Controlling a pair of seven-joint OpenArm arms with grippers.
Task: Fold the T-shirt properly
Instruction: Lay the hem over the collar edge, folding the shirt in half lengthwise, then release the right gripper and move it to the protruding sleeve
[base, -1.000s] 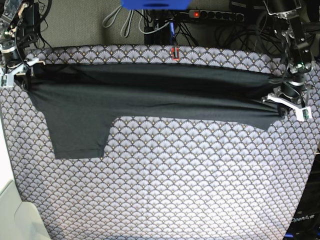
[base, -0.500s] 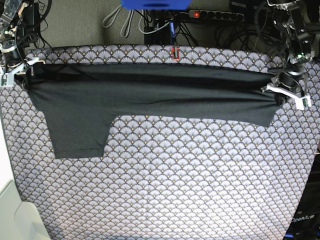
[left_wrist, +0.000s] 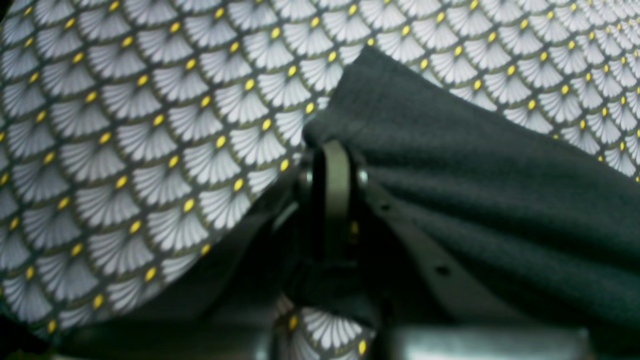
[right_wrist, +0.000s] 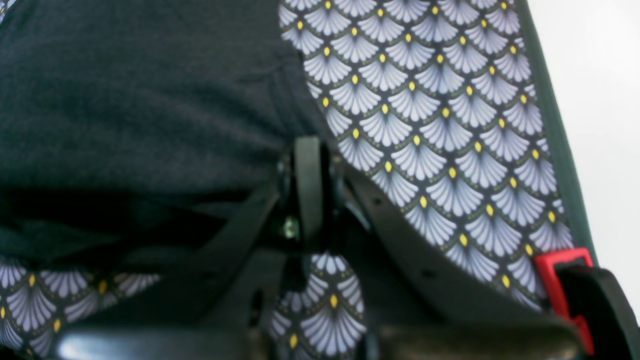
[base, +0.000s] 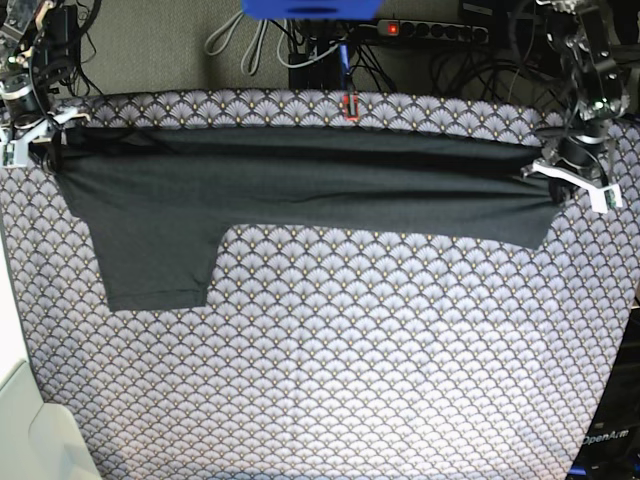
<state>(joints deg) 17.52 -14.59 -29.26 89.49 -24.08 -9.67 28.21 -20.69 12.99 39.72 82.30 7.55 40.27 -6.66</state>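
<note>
Spanning two hands (base: 45, 140) (base: 560, 175): one T-shirt (base: 300, 190)

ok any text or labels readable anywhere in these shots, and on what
"OpenArm" in pale letters on the dark robot base, at the base view's lower right corner.
Nothing else is readable: the T-shirt shows no print from these views, and the patterned cloth carries only fan scales. Both wrist views show no lettering.

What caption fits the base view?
Both pincers, left and right, hold the T-shirt stretched across the patterned cloth.
</note>
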